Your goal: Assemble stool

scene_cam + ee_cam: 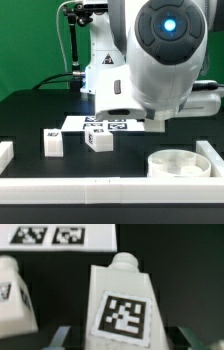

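Observation:
In the wrist view a white stool leg (122,303) with a black-and-white tag lies between my fingers (63,336), and my gripper (126,337) is shut on it. Its peg end points toward the marker board (55,238). A second leg (12,297) lies close beside it. In the exterior view two legs (52,142) (98,140) sit on the black table, and the round seat (178,162) lies at the exterior view's right. The arm's bulk (160,60) hides the gripper there.
White border rails (100,186) run along the table's near edge and both sides. The marker board (110,124) lies flat behind the two legs. A white stand and cables rise at the back.

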You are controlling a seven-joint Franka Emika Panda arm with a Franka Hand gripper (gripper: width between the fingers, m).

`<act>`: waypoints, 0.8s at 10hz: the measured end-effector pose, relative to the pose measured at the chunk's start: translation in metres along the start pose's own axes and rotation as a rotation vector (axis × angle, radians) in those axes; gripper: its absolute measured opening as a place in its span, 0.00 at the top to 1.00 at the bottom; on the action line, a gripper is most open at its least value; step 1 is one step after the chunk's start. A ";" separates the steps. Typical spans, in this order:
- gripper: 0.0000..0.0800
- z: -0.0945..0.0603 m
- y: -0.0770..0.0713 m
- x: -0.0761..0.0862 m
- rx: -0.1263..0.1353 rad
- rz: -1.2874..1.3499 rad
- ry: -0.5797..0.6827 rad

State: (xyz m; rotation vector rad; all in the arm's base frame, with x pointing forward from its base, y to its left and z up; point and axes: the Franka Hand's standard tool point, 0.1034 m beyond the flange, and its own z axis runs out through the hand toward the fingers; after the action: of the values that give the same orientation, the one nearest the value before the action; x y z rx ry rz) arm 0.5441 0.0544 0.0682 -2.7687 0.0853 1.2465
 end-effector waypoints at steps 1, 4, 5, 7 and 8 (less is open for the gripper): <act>0.59 -0.012 -0.003 -0.003 -0.001 -0.012 0.056; 0.59 -0.054 -0.006 -0.008 0.006 -0.030 0.249; 0.59 -0.065 -0.009 0.000 0.010 -0.031 0.340; 0.59 -0.066 -0.009 0.001 0.012 -0.028 0.507; 0.59 -0.068 -0.009 0.004 0.013 -0.027 0.578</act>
State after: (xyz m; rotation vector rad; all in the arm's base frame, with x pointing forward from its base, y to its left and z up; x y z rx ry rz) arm 0.5984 0.0554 0.1106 -3.0069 0.0977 0.4024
